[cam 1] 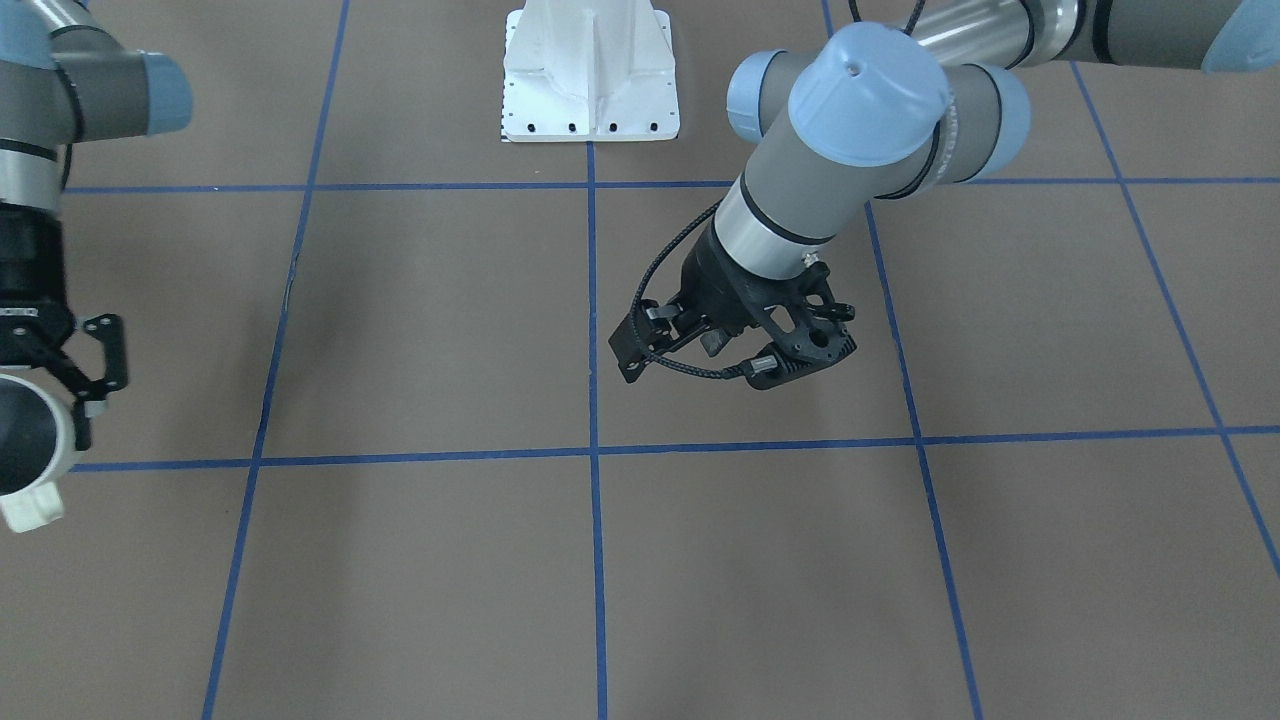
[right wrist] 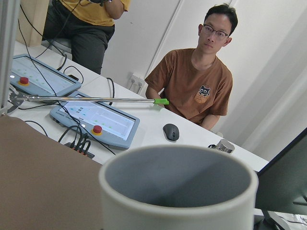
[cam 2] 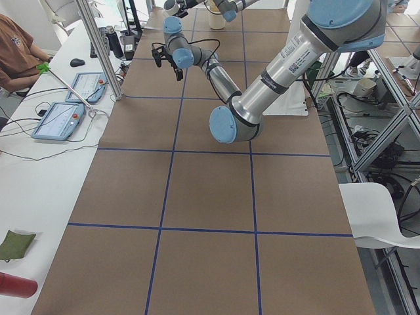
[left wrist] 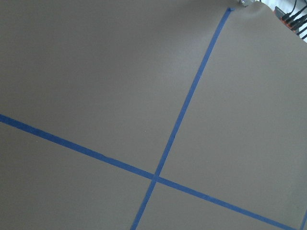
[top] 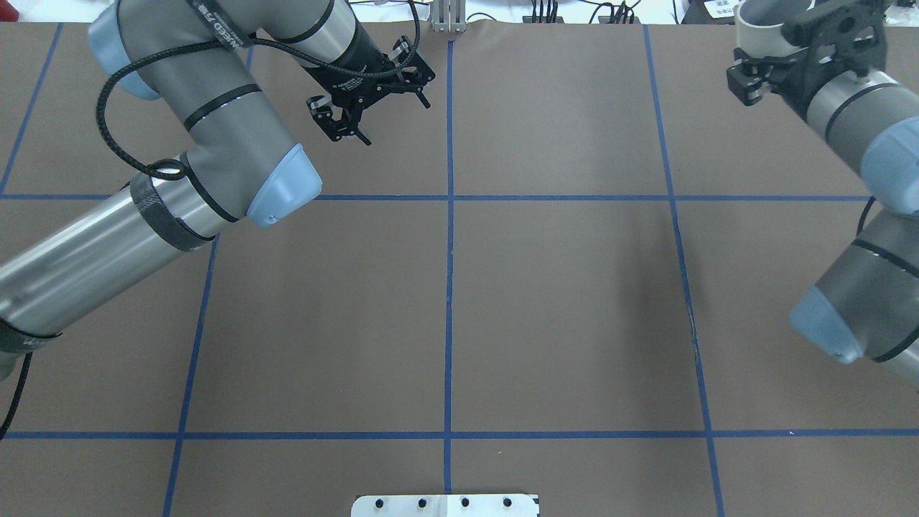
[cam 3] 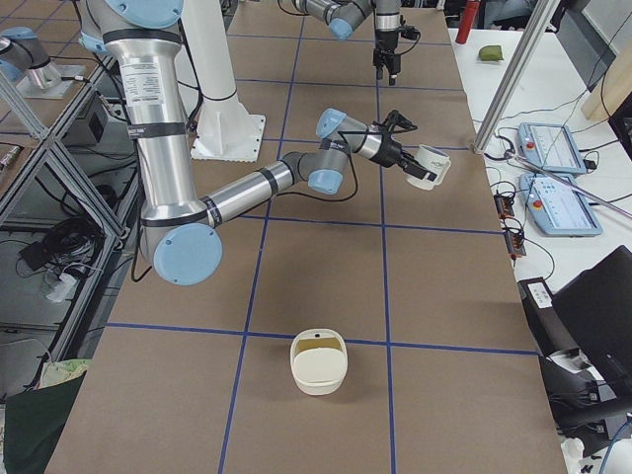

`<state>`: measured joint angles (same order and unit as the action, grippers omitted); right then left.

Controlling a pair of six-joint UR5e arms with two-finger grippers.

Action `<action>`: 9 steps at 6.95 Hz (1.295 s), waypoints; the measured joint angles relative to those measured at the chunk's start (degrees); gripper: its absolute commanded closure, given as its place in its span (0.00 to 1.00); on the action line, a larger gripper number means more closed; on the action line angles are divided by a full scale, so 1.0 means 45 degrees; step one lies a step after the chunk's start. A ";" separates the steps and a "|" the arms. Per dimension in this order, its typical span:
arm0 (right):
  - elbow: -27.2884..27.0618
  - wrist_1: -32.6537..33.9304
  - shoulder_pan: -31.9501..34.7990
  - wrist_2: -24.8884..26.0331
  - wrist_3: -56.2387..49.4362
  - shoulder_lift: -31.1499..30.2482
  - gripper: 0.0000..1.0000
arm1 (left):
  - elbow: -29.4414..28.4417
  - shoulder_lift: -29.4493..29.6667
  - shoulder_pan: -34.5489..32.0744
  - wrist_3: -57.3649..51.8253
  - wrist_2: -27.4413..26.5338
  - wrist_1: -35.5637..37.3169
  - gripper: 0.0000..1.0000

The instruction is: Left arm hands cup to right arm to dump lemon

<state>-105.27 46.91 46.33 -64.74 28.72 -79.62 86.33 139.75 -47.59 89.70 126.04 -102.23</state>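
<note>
My right gripper (cam 1: 55, 405) is shut on the cup (cam 1: 22, 455), an off-white mug with a grey inside. It holds the mug above the table's far right corner (top: 759, 27), tipped on its side with the mouth turned outward (cam 3: 429, 166). The cup's rim (right wrist: 177, 189) fills the lower middle of the right wrist view, and what shows of its inside holds nothing. The lemon is not clearly in view. My left gripper (cam 1: 700, 358) hangs open and empty over the table's middle, left of the centre line (top: 373, 108). The left wrist view shows mostly brown table and blue tape.
A white bowl-like container (cam 3: 318, 362) with a yellowish patch inside sits on the table at the right end. The white robot base plate (cam 1: 590, 70) is at the near edge. A side table with pendants (right wrist: 91, 117) and seated people lies beyond the cup.
</note>
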 measured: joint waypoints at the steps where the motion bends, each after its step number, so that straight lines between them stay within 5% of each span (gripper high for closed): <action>1: -0.0017 0.0566 -0.1142 0.1386 0.0027 0.0539 0.89 | -0.0014 0.0159 0.0119 0.0063 0.0005 -0.0031 0.00; 4: 0.0071 0.1206 -0.4209 0.5052 0.0078 0.1519 0.86 | -0.0095 0.0792 0.0260 0.0777 0.0017 -0.0333 0.00; 9: 0.0237 0.1322 -0.5220 0.6138 0.0084 0.1997 0.86 | -0.1191 0.1455 0.0659 0.2335 0.0005 -0.2855 0.00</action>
<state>-104.20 52.86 22.84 -37.12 29.10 -70.63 80.97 146.30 -44.62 100.20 126.06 -115.08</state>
